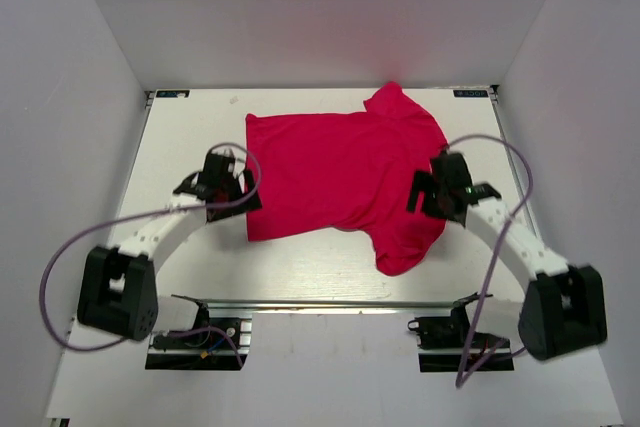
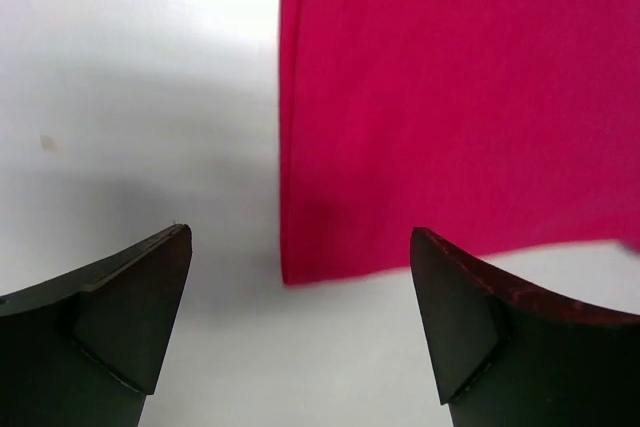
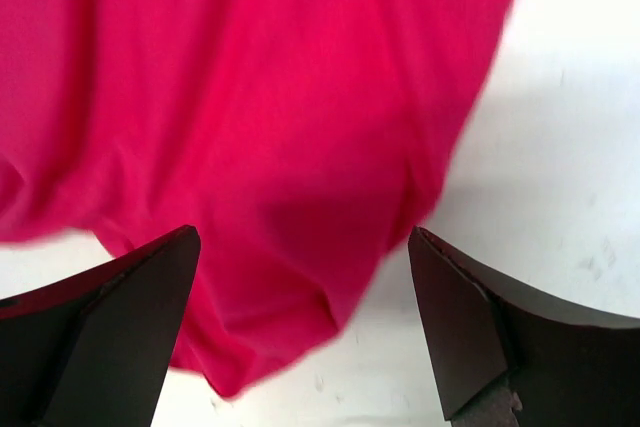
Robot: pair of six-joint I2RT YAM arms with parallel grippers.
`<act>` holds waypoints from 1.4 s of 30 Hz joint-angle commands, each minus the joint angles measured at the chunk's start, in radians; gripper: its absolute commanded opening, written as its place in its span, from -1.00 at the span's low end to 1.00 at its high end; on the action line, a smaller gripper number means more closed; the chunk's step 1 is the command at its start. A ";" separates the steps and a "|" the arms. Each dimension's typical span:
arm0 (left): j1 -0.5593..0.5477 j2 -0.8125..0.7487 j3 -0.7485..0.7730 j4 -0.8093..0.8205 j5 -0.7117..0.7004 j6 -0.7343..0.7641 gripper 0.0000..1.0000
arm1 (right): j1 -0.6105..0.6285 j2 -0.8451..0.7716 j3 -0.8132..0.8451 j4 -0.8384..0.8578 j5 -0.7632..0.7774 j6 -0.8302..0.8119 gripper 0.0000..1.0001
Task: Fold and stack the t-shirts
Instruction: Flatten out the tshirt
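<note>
I find the left gripper [image 2: 300, 327] spread wide over the t-shirt's [image 1: 340, 177] hem corner, the right gripper [image 3: 305, 327] spread over its rumpled opposite end.

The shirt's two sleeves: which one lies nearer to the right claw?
The near sleeve, on the robot's side of the shirt; the open right claw hangs over it. The far sleeve lies on the opposite side.

We find bare table [image 1: 300, 267] left, right and on the near side of the t-shirt [image 1: 340, 172]; white walls [image 1: 60, 97] enclose the table on three sides.
</note>
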 commanded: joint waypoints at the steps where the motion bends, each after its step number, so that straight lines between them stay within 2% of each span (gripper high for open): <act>1: -0.017 -0.153 -0.118 -0.001 0.048 -0.070 1.00 | -0.001 -0.144 -0.143 -0.027 -0.073 0.078 0.81; 4: -0.027 -0.216 -0.217 0.068 0.112 -0.070 1.00 | 0.001 -0.219 -0.176 -0.061 -0.076 0.086 0.81; 6: -0.037 -0.217 -0.260 0.116 0.132 -0.070 0.86 | -0.001 -0.239 -0.204 -0.079 -0.096 0.092 0.77; 9: -0.046 -0.197 -0.271 0.154 0.132 -0.056 0.65 | -0.002 -0.264 -0.245 -0.066 -0.104 0.113 0.68; 16: -0.066 -0.088 -0.271 0.237 0.144 -0.035 0.47 | -0.001 -0.203 -0.284 0.053 -0.113 0.129 0.50; 17: -0.066 -0.077 -0.271 0.237 0.144 -0.035 0.43 | -0.002 -0.190 -0.279 0.056 -0.107 0.129 0.47; 19: -0.066 -0.043 -0.271 0.259 0.144 -0.035 0.16 | -0.001 -0.145 -0.278 0.065 -0.081 0.136 0.39; 21: -0.075 -0.034 -0.271 0.259 0.144 -0.026 -0.11 | -0.001 -0.117 -0.276 0.070 -0.054 0.147 0.20; 22: -0.075 -0.022 -0.271 0.259 0.144 -0.026 -0.42 | -0.004 -0.108 -0.278 0.065 -0.046 0.156 0.16; 23: -0.075 -0.022 -0.271 0.259 0.144 -0.026 -0.67 | -0.001 -0.089 -0.279 0.059 -0.034 0.158 0.05; 24: -0.075 -0.013 -0.271 0.259 0.135 -0.026 -0.94 | -0.001 -0.084 -0.279 0.044 0.001 0.194 -0.17; 26: -0.075 -0.013 -0.271 0.228 0.102 -0.017 -1.00 | -0.002 -0.074 -0.250 -0.045 0.060 0.217 -0.67; 27: -0.075 -0.013 -0.262 0.207 0.073 -0.016 -1.00 | -0.002 -0.069 -0.241 -0.071 0.097 0.248 -1.00; 32: -0.066 -0.003 -0.205 0.026 -0.127 -0.105 -1.00 | -0.004 -0.127 -0.146 -0.335 0.212 0.319 -1.00; 36: -0.052 -0.003 -0.215 0.016 -0.112 -0.135 -1.00 | -0.005 -0.176 -0.120 -0.546 0.266 0.435 -1.00; 38: -0.052 0.006 -0.215 0.027 -0.112 -0.135 -1.00 | -0.008 -0.184 -0.123 -0.591 0.267 0.474 -0.97; 39: -0.052 0.015 -0.215 0.027 -0.112 -0.135 -1.00 | -0.007 -0.196 -0.123 -0.616 0.232 0.480 -0.91; 40: -0.052 0.015 -0.205 0.012 -0.138 -0.145 -1.00 | -0.011 -0.198 -0.117 -0.616 0.214 0.466 -0.70; 42: -0.052 0.035 -0.182 -0.016 -0.153 -0.154 -1.00 | -0.010 -0.204 -0.127 -0.601 0.115 0.436 -0.46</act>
